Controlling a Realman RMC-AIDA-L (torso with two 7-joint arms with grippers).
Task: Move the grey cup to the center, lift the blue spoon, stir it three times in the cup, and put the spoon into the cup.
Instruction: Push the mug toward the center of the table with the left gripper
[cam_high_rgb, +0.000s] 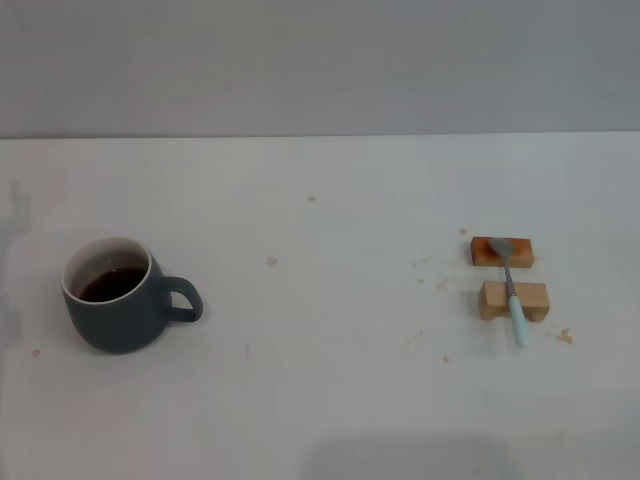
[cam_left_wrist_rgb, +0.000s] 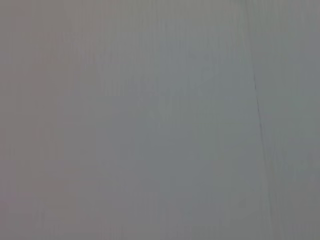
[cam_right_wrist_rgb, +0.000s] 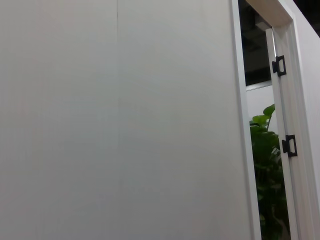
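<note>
grey cup (cam_high_rgb: 112, 295) upright on white table (cam_high_rgb: 320, 400), far left of the wooden blocks, handle turned toward them, dark liquid inside | blue spoon (cam_high_rgb: 511, 288) bridges both wooden blocks (cam_high_rgb: 512, 275), bowl on the farther one | bare tabletop lies between cup and blocks | neither gripper in view; their opening and hold cannot be told

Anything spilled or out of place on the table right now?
Nothing spilled. The grey cup stands upright with its liquid inside. The blue spoon rests across two wooden blocks. Only small brown specks dot the table.
</note>
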